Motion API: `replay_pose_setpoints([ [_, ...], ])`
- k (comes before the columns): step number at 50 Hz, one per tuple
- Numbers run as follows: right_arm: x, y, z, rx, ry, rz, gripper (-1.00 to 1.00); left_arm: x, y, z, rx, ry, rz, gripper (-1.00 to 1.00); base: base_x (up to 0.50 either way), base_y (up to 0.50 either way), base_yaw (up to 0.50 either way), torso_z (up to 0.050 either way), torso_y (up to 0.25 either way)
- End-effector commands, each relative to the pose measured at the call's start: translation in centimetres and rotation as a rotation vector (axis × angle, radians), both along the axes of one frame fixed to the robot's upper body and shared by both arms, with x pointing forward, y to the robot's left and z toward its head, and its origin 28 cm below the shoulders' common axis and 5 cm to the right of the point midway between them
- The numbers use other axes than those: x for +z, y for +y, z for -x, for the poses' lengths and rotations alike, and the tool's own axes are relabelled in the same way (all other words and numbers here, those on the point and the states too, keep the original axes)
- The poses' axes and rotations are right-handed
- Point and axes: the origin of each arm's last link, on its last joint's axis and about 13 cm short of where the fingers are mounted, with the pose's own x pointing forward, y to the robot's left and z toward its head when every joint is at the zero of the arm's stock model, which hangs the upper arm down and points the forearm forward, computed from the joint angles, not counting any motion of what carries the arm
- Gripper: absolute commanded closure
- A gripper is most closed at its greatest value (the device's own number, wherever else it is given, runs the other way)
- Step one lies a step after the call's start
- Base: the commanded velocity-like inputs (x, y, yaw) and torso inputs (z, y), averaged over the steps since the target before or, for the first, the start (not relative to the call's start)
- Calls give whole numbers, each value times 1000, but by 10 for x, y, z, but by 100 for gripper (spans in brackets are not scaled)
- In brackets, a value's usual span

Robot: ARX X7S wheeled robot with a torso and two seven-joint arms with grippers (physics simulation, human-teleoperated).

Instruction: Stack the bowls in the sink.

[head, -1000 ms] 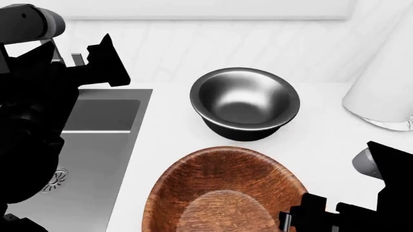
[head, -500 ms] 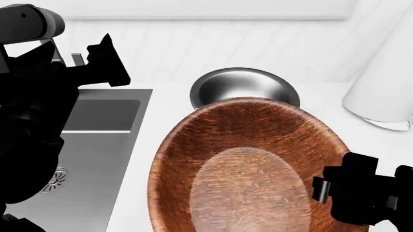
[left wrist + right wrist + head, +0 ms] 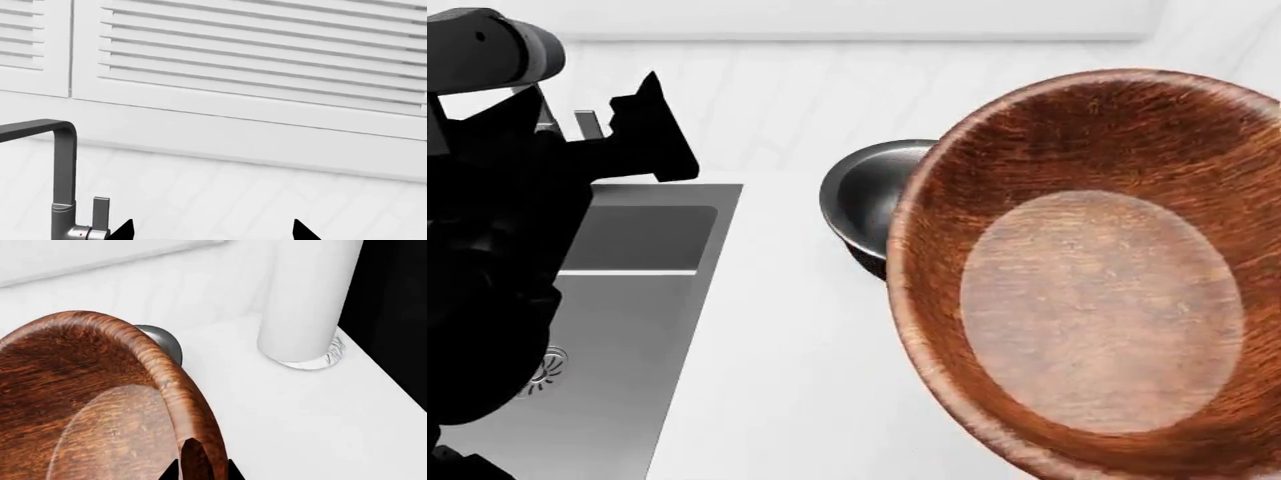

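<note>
The large reddish-brown wooden bowl (image 3: 1094, 280) hangs tilted in the air at the right of the head view, its inside facing the camera. My right gripper (image 3: 200, 473) is shut on its rim (image 3: 190, 425), one finger inside and one outside; in the head view the bowl hides this gripper. The smaller steel bowl (image 3: 861, 205) stands on the white counter behind the wooden one, mostly covered by it, and shows as a sliver (image 3: 163, 340) in the right wrist view. The sink (image 3: 627, 330) lies at the left. My left gripper (image 3: 211, 233) is open and empty, held high above the sink's back edge (image 3: 638, 100).
A tall square faucet (image 3: 63, 165) stands behind the sink, near the left gripper. The round drain (image 3: 547, 368) shows in the basin beside the black left arm. A white paper towel roll (image 3: 307, 300) stands on the counter (image 3: 300, 420) to the right, near the counter's edge.
The wooden bowl has risen off the counter, up and to the right, in my right gripper, and now covers most of the steel bowl. The left arm has not moved.
</note>
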Motion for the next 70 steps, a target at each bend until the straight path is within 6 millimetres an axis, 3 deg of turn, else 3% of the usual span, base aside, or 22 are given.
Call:
replay_pose_setpoints([
  [1,6,-23,12,-79,-118,23,100,0,0,0,-2,2,0,-100,0,0,0,0,0],
  [17,14,-37,24,-119,-230,37,100,-3,-5,4,-28,7,-9,-100,0,0,0,0,0],
  [23,14,-35,26,-109,-232,37,100,-5,-27,5,-95,11,-55,-100,0,0,0,0,2],
  [34,10,-31,27,-82,-215,45,100,28,-60,-17,-199,44,-17,-100,0,0,0,0,0],
  [41,10,-30,28,-76,-214,44,100,31,-83,-24,-233,52,-48,-100,0,0,0,0,0],
  [46,10,-29,28,-72,-211,44,100,22,-104,-25,-278,85,-97,-100,0,0,0,0,0],
  [54,10,-30,30,-70,-224,47,100,22,-134,-61,-363,362,8,-100,0,0,0,0,1],
  [63,12,-31,33,-66,-250,58,100,23,-152,-103,-331,468,79,-100,0,0,0,0,0],
  [70,13,-32,34,-66,-257,55,100,28,-154,-140,-277,493,220,-100,0,0,0,0,0],
])
